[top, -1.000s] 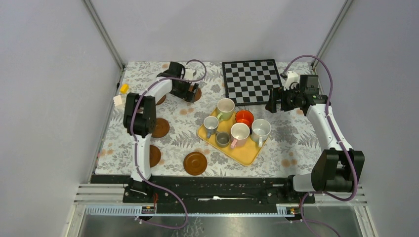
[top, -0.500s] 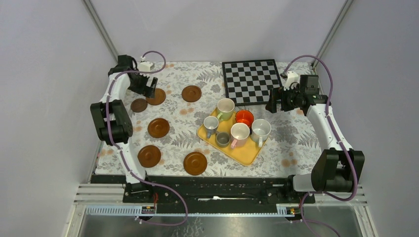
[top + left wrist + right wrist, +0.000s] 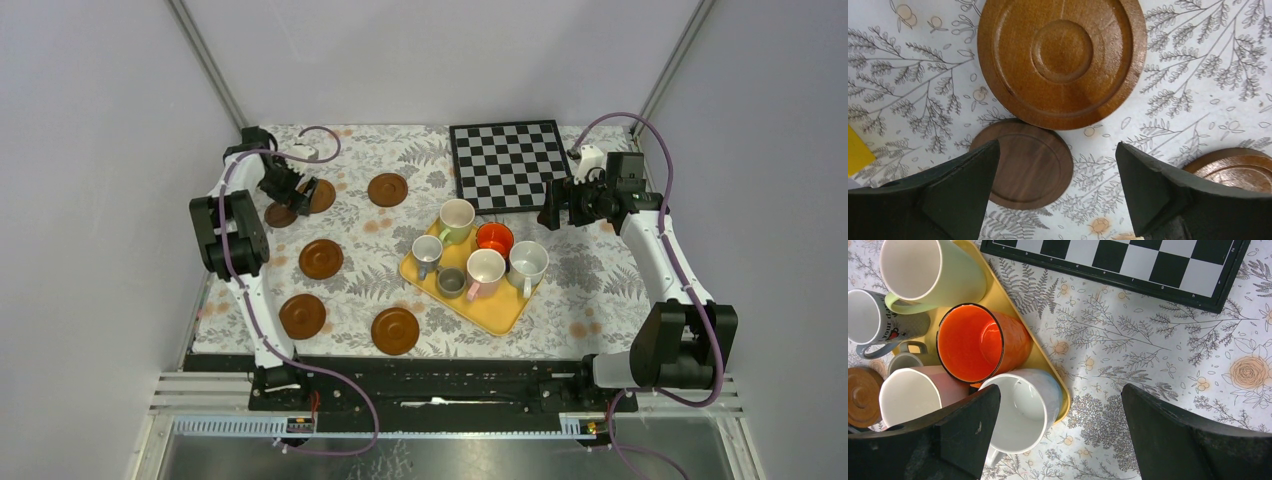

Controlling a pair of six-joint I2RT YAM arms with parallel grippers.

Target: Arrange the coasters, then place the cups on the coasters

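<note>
Brown wooden coasters (image 3: 1062,55), ringed, glossy; left hand (image 3: 1057,155), right hand (image 3: 1060,392) spread wide, empty.

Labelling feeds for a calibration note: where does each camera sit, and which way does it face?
Top external: above and behind the robot, looking down on the table; both arms, left hand, right hand show.
Left wrist: on the left arm, facing down at three coasters; its open fingers show.
Right wrist: facing down at yellow tray, cups, chessboard; its open fingers show.
Shared: orange cup, top and right wrist.

cups (image 3: 973,342) — crowded on yellow tray (image 3: 1042,360) | chessboard (image 3: 1128,265) nearby | jaws wide apart
</note>
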